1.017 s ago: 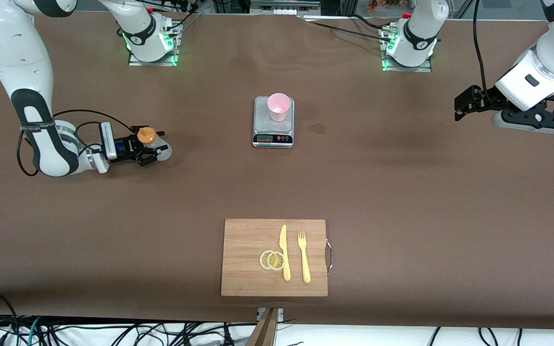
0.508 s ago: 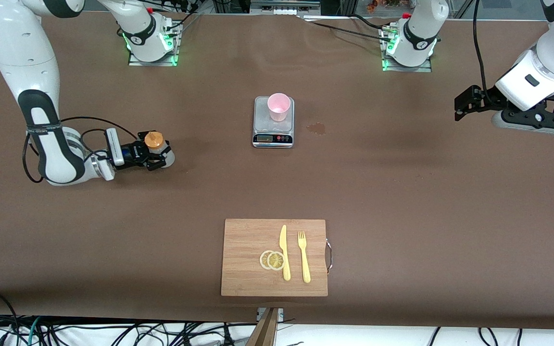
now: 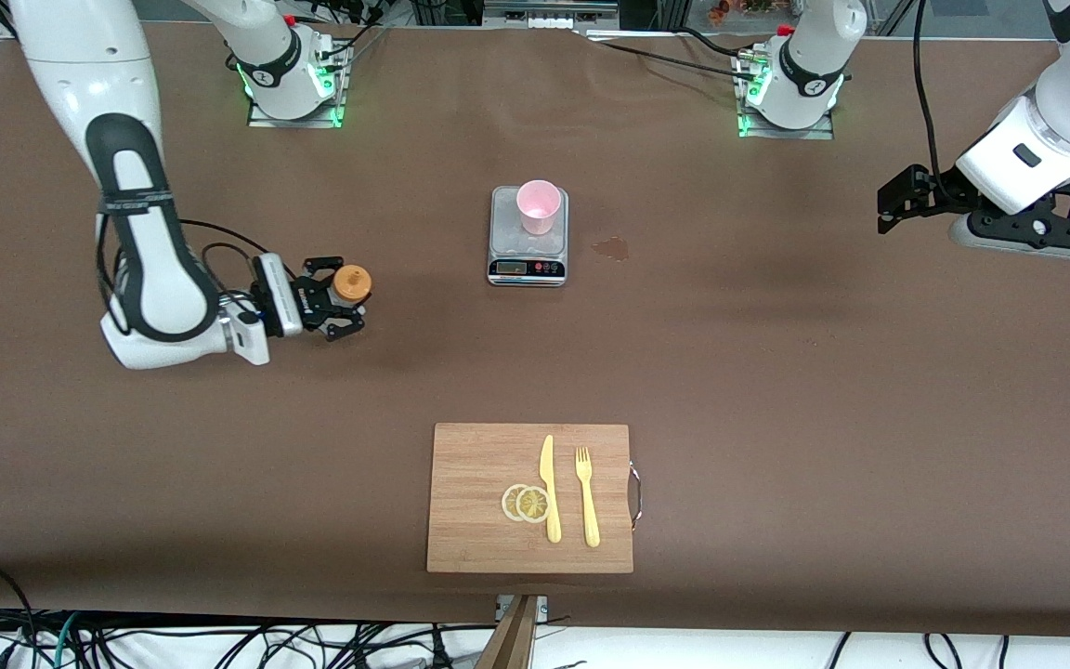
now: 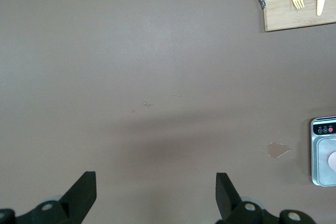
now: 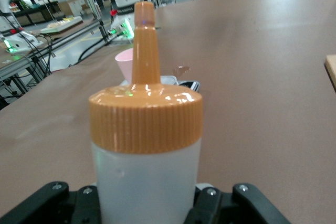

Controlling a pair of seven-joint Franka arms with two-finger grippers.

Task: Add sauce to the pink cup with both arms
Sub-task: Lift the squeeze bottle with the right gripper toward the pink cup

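Right gripper (image 3: 338, 299), fingers pinching sauce (image 3: 350, 282), moved closer to pink cup (image 3: 537, 206); left gripper (image 4: 156, 195) waits spread, unmoved.

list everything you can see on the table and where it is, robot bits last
sauce bottle: 1, whitish with orange nozzle cap, held upright in the right gripper, toward the right arm's end of the table
pink cup: 1, pale pink, standing on the scale
kitchen scale: 1, grey, mid-table, nearer the arm bases than the board
stain: 1, brown, on the table beside the scale
cutting board: 1, wooden, nearest the front camera
knife: 1, yellow, on the board
fork: 1, yellow, on the board beside the knife
lemon slices: 2, yellow, overlapping, on the board beside the knife
right gripper: 1, black, jaws shut on the bottle
left gripper: 1, black, jaws open, waits over bare table at the left arm's end
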